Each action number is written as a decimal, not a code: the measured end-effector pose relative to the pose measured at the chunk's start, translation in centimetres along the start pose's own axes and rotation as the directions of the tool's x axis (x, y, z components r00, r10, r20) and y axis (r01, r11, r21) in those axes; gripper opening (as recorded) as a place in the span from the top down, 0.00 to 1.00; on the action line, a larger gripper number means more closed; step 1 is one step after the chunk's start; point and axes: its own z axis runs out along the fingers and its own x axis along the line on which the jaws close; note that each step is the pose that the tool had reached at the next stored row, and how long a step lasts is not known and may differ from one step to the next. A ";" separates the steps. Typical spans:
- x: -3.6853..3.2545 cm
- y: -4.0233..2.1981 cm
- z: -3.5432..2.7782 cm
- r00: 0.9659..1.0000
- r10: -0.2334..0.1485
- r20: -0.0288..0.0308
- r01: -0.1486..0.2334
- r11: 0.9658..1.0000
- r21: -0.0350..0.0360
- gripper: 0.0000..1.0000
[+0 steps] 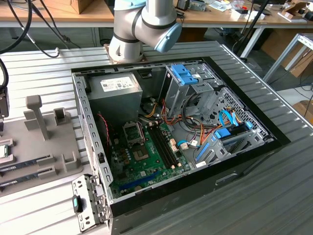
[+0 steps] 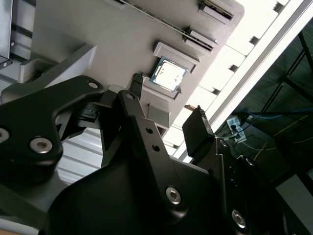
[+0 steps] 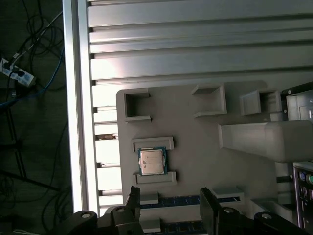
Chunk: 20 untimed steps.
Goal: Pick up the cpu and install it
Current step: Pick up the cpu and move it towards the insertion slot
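The cpu [image 3: 152, 161], a small square chip with a silver top and green rim, lies flat between two raised lips of a grey holder tray [image 3: 195, 122]. In the second wrist view the cpu [image 2: 168, 74] sits just beyond the fingertips. My gripper [image 3: 170, 203] hovers above the tray, open, its two black fingers [image 3: 133, 199] spread with nothing between them. The chip lies slightly ahead of the gap, apart from both fingers. In the exterior view the cpu [image 1: 4, 151] is at the far left edge. The motherboard's metal-framed socket [image 1: 133, 132] sits inside the open computer case [image 1: 244, 147].
Memory sticks [image 1: 24, 166] lie in slots on the tray beside the chip. Tall grey posts [image 1: 35, 115] rise from the tray. The case holds a grey power supply [image 1: 115, 90], drive cages and loose cables. The ribbed table's edge [image 3: 78, 122] runs close to the tray.
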 end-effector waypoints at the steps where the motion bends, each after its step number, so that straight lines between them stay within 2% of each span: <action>1: 0.00 0.00 0.03 1.000 0.000 0.000 0.000 1.000 0.000 0.40; 20: 0.01 -0.02 0.38 1.000 0.000 0.000 0.000 1.000 0.000 0.40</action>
